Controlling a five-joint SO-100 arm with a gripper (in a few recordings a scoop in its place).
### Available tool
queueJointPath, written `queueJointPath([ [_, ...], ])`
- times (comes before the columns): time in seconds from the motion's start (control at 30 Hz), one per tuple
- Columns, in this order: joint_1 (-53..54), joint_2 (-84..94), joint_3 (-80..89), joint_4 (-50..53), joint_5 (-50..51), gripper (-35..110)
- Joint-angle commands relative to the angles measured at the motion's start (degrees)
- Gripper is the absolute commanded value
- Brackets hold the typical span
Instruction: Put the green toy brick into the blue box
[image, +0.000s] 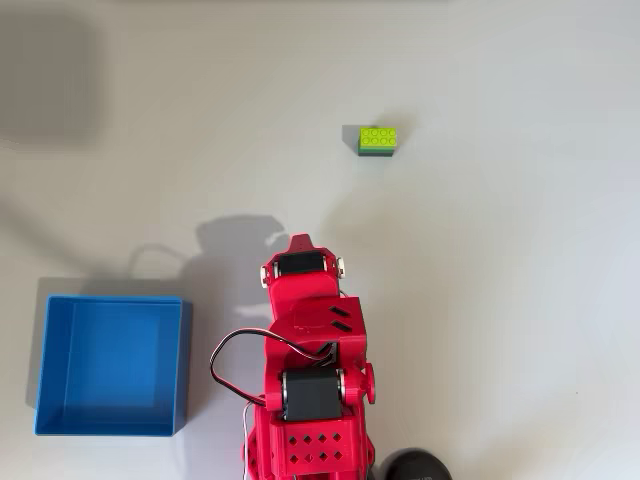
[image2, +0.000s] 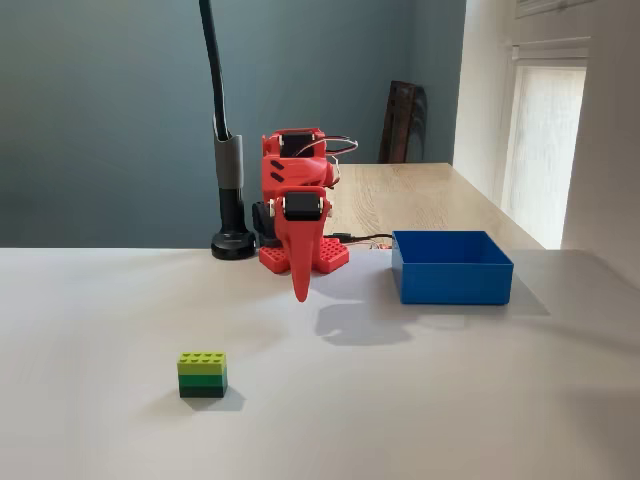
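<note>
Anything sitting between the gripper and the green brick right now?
No. In both views only bare white table separates the gripper from the green toy brick; the blue box sits off to the side.

One green toy brick is counted on the white table (lime on top, a darker green layer beneath, eight studs seen from overhead). One blue box is counted. One red arm with one gripper is seen. One black lamp stand is counted in the fixed view.
</note>
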Motion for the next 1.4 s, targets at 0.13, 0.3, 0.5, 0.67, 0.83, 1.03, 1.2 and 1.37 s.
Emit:
queueJointPath([
  [0.13,-0.70,-0.70,-8.53,-0.26,-1.85,0],
  [0.3,1.23,-8.17,-15.03,-0.35,-4.66,0],
  [0.5,6.68,-28.65,-28.83,-0.26,-6.24,0],
  [0.67,11.43,-44.38,-42.45,1.05,-8.09,0],
  [0.83,13.80,-56.78,-59.68,11.95,-10.02,1],
  [1.03,15.38,-67.32,-72.69,21.18,-11.25,33],
  [1.2,17.67,-73.65,-76.55,21.18,-13.89,37],
  [1.37,19.16,-79.89,-79.80,21.09,-14.85,38],
])
